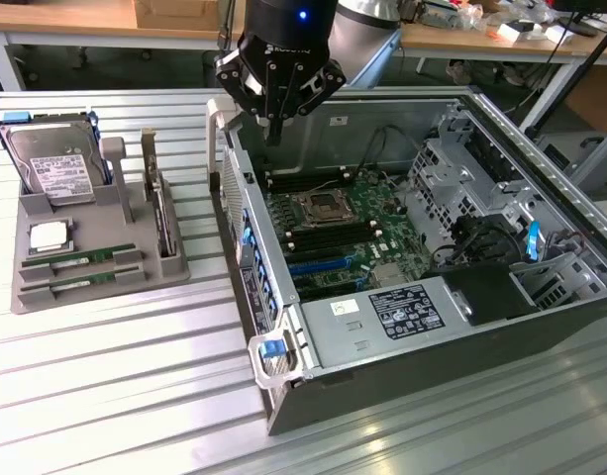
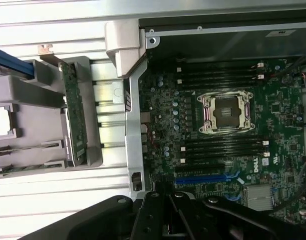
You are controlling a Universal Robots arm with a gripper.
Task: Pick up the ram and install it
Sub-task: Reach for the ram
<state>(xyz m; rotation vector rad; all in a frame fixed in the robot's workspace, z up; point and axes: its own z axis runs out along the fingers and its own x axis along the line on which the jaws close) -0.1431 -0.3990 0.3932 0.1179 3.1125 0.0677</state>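
Claw (image 1: 273, 127) is hovering closed, empty, over case's (image 1: 313, 396) far edge; ram (image 1: 80, 259), lying along tray's (image 1: 31, 210) near edge, likely light, brittle; grip long edges.

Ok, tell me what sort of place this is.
Probably a robotics lab or assembly workshop: an open grey computer case with a green motherboard sits on a ribbed metal table, beside a grey parts tray holding a silver hard drive, with wooden workbenches behind.

2 ram sticks (image 1: 80, 259) (image 1: 83, 276), 1 hard drive (image 1: 53, 166), 1 processor chip (image 1: 48, 236) and 1 upright card (image 1: 162, 213) sit in 1 gray tray (image 1: 85, 298). Beside it stands 1 open computer case (image 1: 432, 396) with 1 motherboard (image 1: 392, 237) and 1 empty processor socket (image 1: 321, 208).
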